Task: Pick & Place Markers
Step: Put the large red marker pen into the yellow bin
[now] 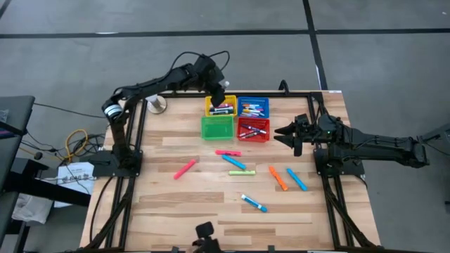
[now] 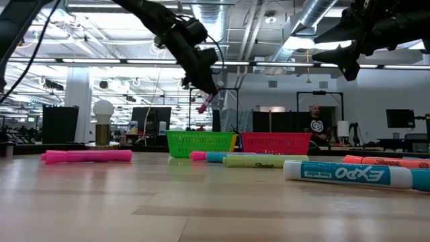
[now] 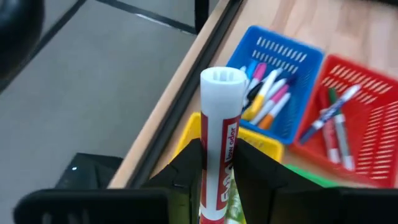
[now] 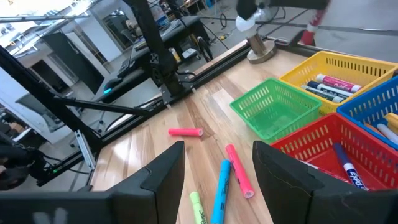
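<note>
The sorting was well under way but not finished. Several markers already lay in the yellow basket [image 1: 220, 106], the blue basket [image 1: 253, 107] and the red basket [image 1: 254, 129] at the far middle of the desk [image 1: 162, 211]; the green basket [image 1: 216, 127] looked empty as far as I could tell.

My left tool [image 1: 219, 98] hung over the yellow basket, clamped on a red-and-white marker [image 3: 220, 143]. It stood upright between the fingers [image 3: 186, 177], its white end sticking up and a red label with white lettering down its side. I judged it was about to be dropped in with the ones already there.

Still loose on the desk were seven or so: a pink marker [image 1: 185, 169] to the left, a second pink marker [image 1: 228, 152] just near of the baskets, a blue marker [image 1: 234, 162] and a yellow-green marker [image 1: 241, 172] beside it, an orange marker [image 1: 278, 178] and a light-blue marker [image 1: 297, 179] to the right, and a white-and-blue marker [image 1: 254, 203] nearest the front. All were short, straight, capped sticks lying flat, some of them close together.

My right tool [image 1: 290, 131] waited just right of the red basket, raised off the desk, its fingers apart and holding nothing.
</note>
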Robot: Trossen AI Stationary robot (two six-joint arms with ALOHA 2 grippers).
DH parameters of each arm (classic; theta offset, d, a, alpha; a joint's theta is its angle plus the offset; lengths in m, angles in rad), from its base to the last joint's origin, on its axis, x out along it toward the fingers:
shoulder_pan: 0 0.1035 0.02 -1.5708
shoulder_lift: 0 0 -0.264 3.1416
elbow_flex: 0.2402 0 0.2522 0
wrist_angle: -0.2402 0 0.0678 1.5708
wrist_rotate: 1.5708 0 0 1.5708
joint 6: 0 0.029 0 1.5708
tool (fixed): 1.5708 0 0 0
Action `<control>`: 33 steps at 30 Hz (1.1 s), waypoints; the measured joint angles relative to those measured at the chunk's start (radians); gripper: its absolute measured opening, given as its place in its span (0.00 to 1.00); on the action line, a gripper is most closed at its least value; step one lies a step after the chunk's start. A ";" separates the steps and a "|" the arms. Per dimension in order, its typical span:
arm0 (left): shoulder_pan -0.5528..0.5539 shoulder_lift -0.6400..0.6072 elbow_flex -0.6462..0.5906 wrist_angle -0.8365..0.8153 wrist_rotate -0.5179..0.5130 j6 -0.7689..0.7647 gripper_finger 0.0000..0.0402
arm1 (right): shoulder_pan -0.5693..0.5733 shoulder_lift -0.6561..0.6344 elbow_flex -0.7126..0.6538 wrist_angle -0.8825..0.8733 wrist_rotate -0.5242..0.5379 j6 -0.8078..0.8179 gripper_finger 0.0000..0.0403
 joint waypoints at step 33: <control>-0.047 0.202 0.010 -0.010 -0.058 0.294 0.19 | 0.000 0.000 0.000 0.000 0.028 0.000 0.44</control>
